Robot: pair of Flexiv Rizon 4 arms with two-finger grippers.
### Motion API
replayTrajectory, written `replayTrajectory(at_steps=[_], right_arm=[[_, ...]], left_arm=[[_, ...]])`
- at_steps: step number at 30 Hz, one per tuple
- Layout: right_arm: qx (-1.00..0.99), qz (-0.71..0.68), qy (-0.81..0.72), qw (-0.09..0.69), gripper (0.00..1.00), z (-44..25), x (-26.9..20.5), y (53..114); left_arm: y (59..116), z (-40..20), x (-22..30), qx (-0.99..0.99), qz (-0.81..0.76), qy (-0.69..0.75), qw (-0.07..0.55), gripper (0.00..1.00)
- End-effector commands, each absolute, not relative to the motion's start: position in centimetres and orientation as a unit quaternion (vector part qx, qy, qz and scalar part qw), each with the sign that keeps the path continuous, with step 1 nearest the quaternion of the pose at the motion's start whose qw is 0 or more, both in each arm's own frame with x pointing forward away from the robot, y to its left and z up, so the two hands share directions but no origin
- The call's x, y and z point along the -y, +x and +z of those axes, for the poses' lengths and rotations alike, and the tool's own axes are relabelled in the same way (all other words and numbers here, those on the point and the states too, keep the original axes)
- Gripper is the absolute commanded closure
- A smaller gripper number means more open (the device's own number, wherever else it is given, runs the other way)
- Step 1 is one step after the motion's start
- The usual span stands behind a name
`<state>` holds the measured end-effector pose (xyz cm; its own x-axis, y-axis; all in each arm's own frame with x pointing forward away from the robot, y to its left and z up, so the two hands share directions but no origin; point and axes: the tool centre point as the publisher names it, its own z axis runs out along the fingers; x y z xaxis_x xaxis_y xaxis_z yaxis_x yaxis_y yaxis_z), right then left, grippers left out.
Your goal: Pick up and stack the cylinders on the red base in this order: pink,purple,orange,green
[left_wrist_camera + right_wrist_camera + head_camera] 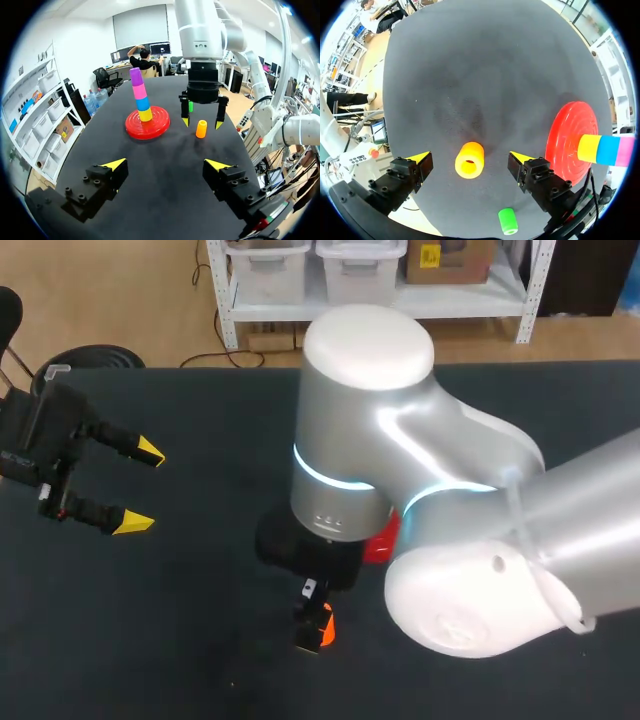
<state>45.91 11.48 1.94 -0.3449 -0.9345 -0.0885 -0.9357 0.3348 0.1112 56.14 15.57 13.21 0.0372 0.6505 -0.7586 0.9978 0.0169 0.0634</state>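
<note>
Right wrist view shows the orange cylinder upright, centred between the right gripper's spread, empty fingers, with the left gripper, likewise spread, well apart.

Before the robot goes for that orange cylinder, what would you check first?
1. Pink and purple are on the stack: ok, purple is on top.
2. Orange cylinder stands upright: ok.
3. Right fingers are open, one on each side of it: ok.
4. Those fingers are low enough to grip it: cannot tell.
5. Green cylinder is clear of the grasp: ok, it stands apart.
6. Left fingers are out of the way: ok, open and well away from the red base.
</note>
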Motion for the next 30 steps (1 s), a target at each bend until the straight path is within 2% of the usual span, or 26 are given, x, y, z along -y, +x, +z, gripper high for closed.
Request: replayTrajectory(at_steps=[1, 3, 4, 5, 7, 30], right_arm=[[-0.817, 0.071, -0.573, 0.001, 0.0, 2.02, -11.53, 46.05], [-0.817, 0.07, -0.573, -0.001, 0.0, 1.96, -11.49, 46.04], [-0.817, 0.069, -0.573, -0.004, 0.2, 1.92, -11.45, 46.02], [-0.817, 0.067, -0.573, -0.005, 0.54, 1.9, -11.44, 46.0], [-0.817, 0.066, -0.573, -0.006, 1.0, 1.86, -11.38, 45.92], [-0.821, 0.072, -0.566, -0.012, 1.0, 1.6, -11.08, 45.86]], left_arm=[[56.12, 13.08, -15.59, -0.637, -0.272, 0.646, 0.32, 0.0], [56.12, 13.08, -15.59, -0.637, -0.272, 0.646, 0.32, 0.0], [56.12, 13.08, -15.59, -0.637, -0.272, 0.646, 0.32, 0.0], [56.12, 13.08, -15.59, -0.637, -0.272, 0.646, 0.32, 0.0], [56.12, 13.08, -15.59, -0.637, -0.272, 0.646, 0.32, 0.0], [56.12, 13.08, -15.59, -0.637, -0.272, 0.646, 0.32, 0.0]])
